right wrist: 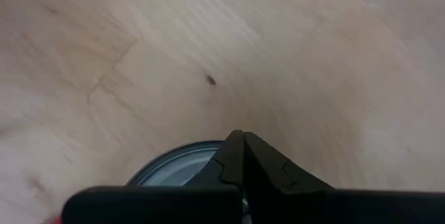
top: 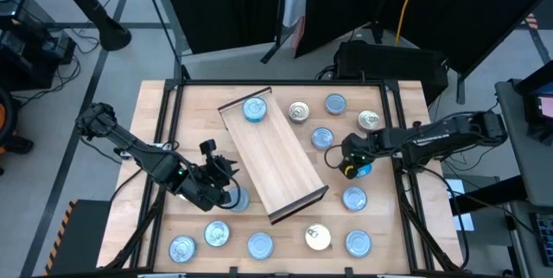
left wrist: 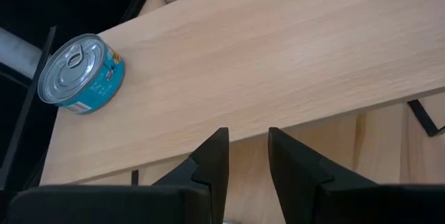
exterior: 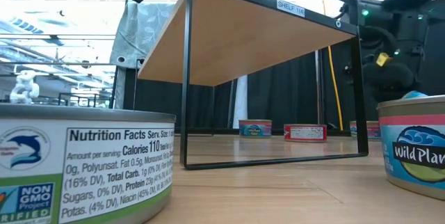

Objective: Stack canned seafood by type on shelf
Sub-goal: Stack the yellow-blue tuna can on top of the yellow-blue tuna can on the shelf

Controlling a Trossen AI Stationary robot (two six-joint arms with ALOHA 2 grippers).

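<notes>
The left gripper (top: 232, 193) hangs well above the table just beside the shelf's (top: 275, 159) long left edge, near its front end. In the left wrist view its two dark fingers (left wrist: 212, 160) stand a narrow gap apart with nothing seen between them. A tin with a pale top (top: 239, 199) lies on the table below this gripper; the fingers do not touch it.

The right gripper (top: 349, 167) is low over the table to the right of the shelf, its fingers (right wrist: 242, 156) pressed fully together with nothing between them. It sits just above a blue-topped tin (top: 361, 170), whose rim shows under the fingertips in the right wrist view.

The shelf lies tilted across the middle of the table (top: 155, 123). One blue-sided tin (top: 254, 109) stands on its far end, pull-tab top up.

The other tins are scattered on the table. Behind and right of the shelf lie two silvery-topped tins (top: 299, 111) and two blue-topped ones (top: 335, 104). Another blue-topped tin (top: 354, 199) lies near the right edge. A row of tins (top: 260, 245) runs along the front edge, mostly blue-topped, with one pale gold top (top: 318, 237) among them.
</notes>
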